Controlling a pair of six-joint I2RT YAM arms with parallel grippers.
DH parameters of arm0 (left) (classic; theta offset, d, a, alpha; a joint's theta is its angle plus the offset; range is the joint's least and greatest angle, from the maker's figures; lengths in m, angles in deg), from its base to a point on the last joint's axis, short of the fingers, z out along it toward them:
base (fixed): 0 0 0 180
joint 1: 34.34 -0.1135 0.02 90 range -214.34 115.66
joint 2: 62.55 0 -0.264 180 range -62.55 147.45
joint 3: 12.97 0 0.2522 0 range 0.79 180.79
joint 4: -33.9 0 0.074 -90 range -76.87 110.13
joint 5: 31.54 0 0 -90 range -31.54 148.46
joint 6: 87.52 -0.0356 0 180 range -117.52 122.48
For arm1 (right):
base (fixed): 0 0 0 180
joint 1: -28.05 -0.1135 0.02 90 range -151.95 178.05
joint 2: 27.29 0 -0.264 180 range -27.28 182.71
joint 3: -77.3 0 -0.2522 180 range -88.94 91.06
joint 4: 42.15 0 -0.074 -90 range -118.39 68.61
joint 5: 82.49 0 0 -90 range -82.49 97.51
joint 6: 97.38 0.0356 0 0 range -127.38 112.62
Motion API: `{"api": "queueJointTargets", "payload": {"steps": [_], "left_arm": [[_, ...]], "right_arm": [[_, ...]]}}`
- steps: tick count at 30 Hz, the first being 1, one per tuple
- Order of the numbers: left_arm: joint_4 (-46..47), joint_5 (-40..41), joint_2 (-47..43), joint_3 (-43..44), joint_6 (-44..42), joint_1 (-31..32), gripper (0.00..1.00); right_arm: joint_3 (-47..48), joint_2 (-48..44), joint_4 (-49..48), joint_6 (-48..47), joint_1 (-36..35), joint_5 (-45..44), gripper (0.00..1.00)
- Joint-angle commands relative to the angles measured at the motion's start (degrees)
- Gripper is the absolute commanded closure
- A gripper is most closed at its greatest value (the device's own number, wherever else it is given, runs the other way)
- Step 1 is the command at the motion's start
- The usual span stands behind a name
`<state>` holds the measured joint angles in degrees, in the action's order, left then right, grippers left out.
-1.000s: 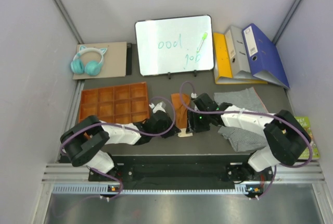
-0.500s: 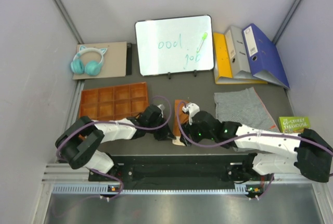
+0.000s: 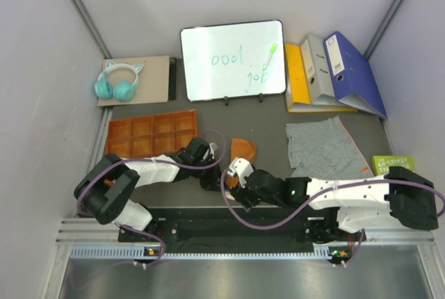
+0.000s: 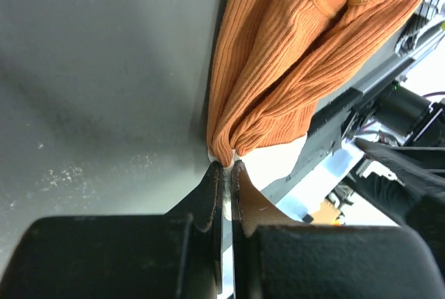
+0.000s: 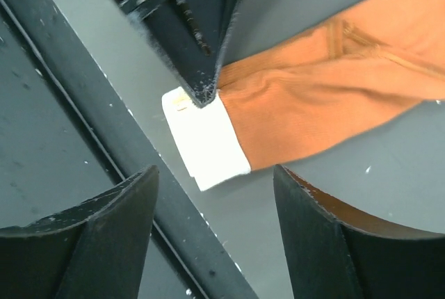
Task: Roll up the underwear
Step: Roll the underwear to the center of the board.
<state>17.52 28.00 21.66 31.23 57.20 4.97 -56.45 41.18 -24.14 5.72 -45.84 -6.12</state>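
Pinching left gripper (image 4: 224, 167): clamped tight on a bunched corner of the rust-orange briefs (image 4: 278, 69), right where the cream waistband (image 4: 271, 163) starts.
right gripper (image 5: 214, 174): jaws wide apart with nothing in them, hanging just over that same waistband end.
Where the briefs are: on the table (image 3: 271, 115) near its front edge, between the two grippers. The waistband end is nearest the arm bases, and the cloth is scrunched rather than flat.
Step (my guess): getting hold of the waistband end to kick off the roll. No turn in the cloth yet that I can see.
Next move, imo: the right one has to drop and close on the free bit of waistband beside the left's pinch, then both flip the band over toward the far side. The cloth is soft and gathered, so it probably wants tugging flat first or the roll goes lopsided.
striped boxer shorts (image 3: 323, 147): further back on the right, spread out, well apart from both grippers, not rolled.
orange tray (image 3: 149, 114): back left.
Far end: whiteboard (image 3: 233, 59), binders (image 3: 334, 69), headphones (image 3: 117, 83).
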Motion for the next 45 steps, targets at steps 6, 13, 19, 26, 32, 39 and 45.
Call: {"api": "queueJointTargets", "payload": {"steps": [6, 13, 19, 26, 32, 39, 45], "left_arm": [[-7.14, -6.71, 2.19, 0.94, -2.07, -3.18, 1.00], [-8.20, -9.71, 3.16, 0.59, -1.99, -4.77, 1.00], [-8.99, -10.50, 3.42, 0.41, -2.42, -5.30, 1.00], [-9.52, -11.38, 4.13, -0.11, -2.86, -5.65, 1.00], [-9.17, -11.90, 4.13, -0.55, -2.25, -5.73, 1.00], [-7.85, -12.17, 3.25, -1.52, -1.54, -5.74, 1.00], [-6.18, -11.91, 0.00, -3.27, -0.93, -7.58, 0.76]], "right_arm": [[5.47, 8.42, -5.29, -8.35, -10.91, -14.13, 0.35], [7.50, 13.53, -5.48, -10.38, -15.41, -19.86, 0.37], [7.94, 17.39, -6.54, -9.94, -16.20, -21.61, 0.39], [8.64, 21.17, -7.06, -9.06, -16.20, -24.60, 0.46], [8.73, 23.81, -8.91, -9.06, -16.20, -27.94, 0.58], [9.52, 25.66, -8.03, -8.62, -16.20, -25.58, 0.84], [10.92, 23.30, -4.79, -9.50, -14.62, -17.41, 0.93]]}}
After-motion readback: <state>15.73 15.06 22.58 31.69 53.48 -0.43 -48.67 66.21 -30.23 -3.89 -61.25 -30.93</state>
